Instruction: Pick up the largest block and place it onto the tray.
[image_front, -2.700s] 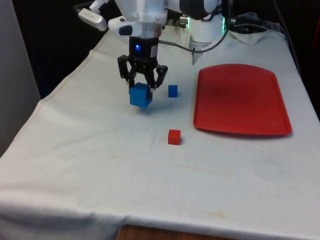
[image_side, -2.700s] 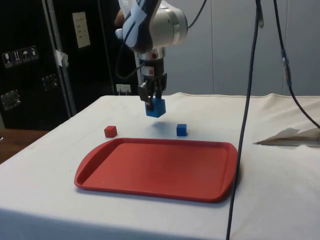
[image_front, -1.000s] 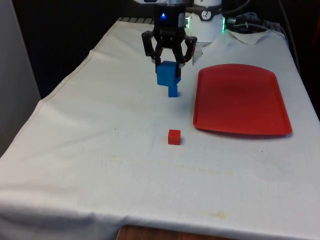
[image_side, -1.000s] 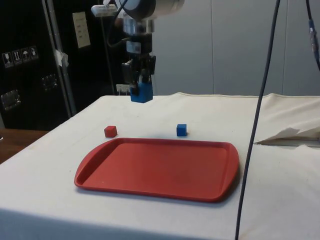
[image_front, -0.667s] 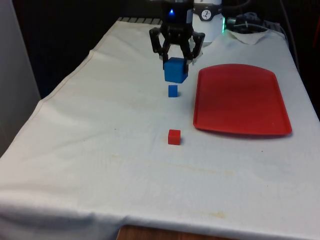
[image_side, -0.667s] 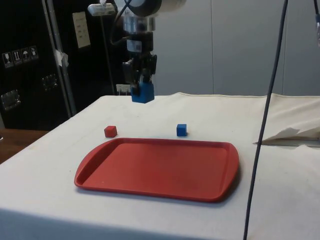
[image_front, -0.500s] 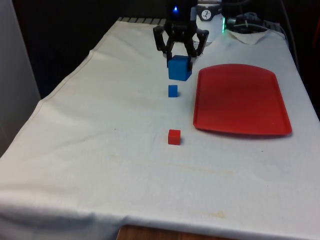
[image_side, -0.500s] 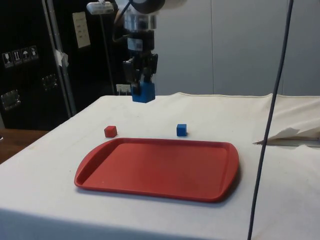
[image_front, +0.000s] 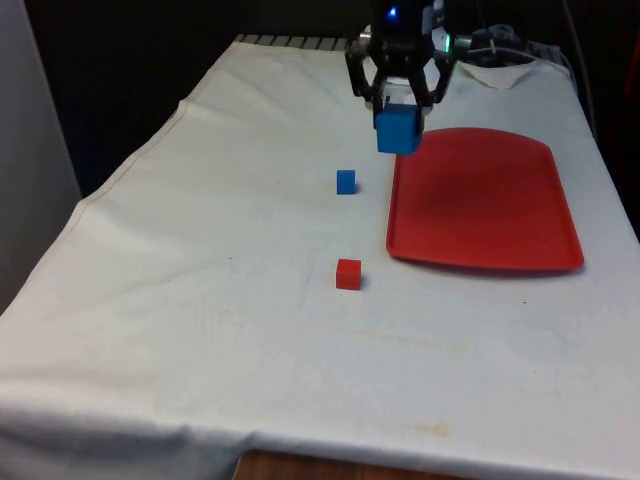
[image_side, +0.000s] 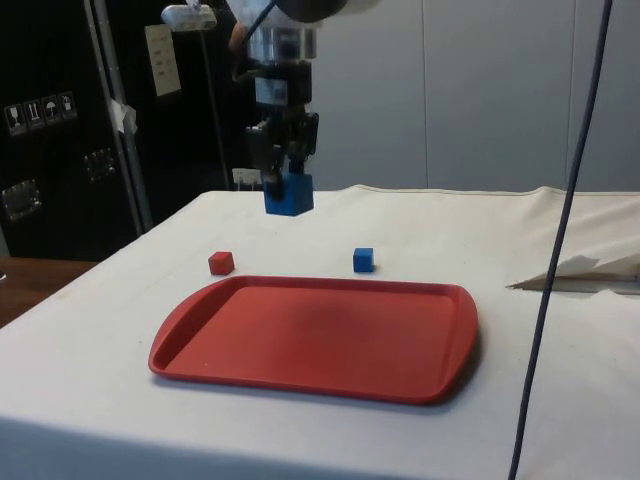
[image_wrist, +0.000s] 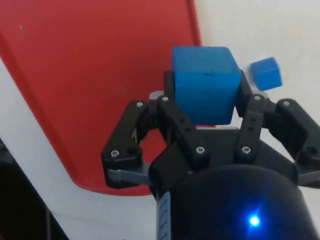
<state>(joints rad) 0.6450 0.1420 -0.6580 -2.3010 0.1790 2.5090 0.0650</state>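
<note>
Fingers (image_front: 399, 104) clamping large blue block (image_front: 397, 129), moved toward red tray (image_front: 480, 200) edge since earlier.

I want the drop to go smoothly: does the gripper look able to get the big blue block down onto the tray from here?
Probably yes. The gripper holds the big blue block in the air by the tray edge, whose red surface lies bare.
</note>
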